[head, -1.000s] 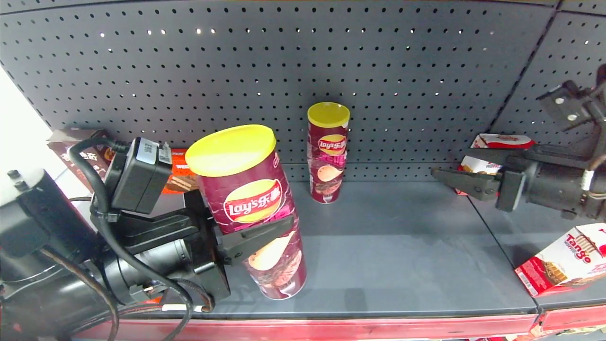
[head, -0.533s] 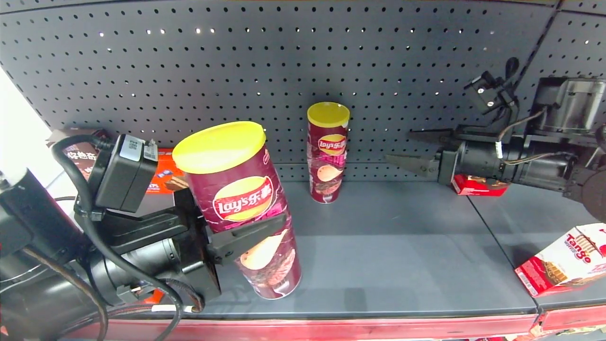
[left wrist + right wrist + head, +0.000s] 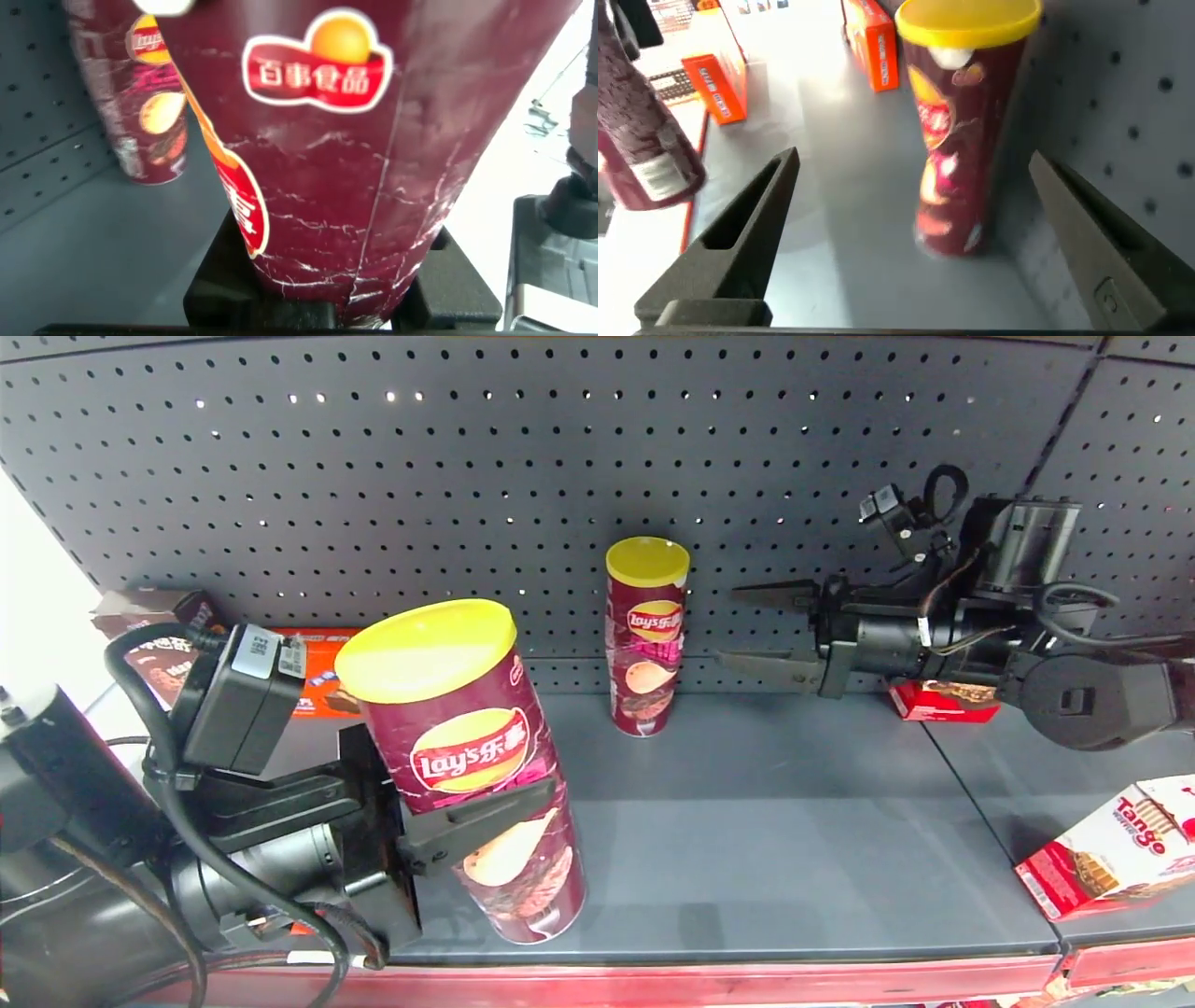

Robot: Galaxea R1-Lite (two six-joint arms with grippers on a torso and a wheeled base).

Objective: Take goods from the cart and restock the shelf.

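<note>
A maroon chip can with a yellow lid (image 3: 467, 747) leans tilted over the front of the grey shelf (image 3: 794, 840), its base low at the shelf surface. My left gripper (image 3: 490, 784) is shut on its middle; the same can fills the left wrist view (image 3: 374, 168). A second, matching can (image 3: 646, 635) stands upright against the pegboard. My right gripper (image 3: 744, 627) is open, level with that can and just to its right, apart from it. In the right wrist view this can (image 3: 962, 131) stands between and beyond the spread fingers (image 3: 738, 243).
A red wafer box (image 3: 1111, 849) lies at the front right. A small red box (image 3: 943, 700) sits behind the right arm. Orange boxes (image 3: 317, 663) and a dark box (image 3: 149, 635) stand at the back left. The shelf's red front lip (image 3: 653, 980) runs below.
The right arm has swung left along the pegboard, bringing its open gripper close to the standing can. The left gripper has shifted slightly left and down with its can.
</note>
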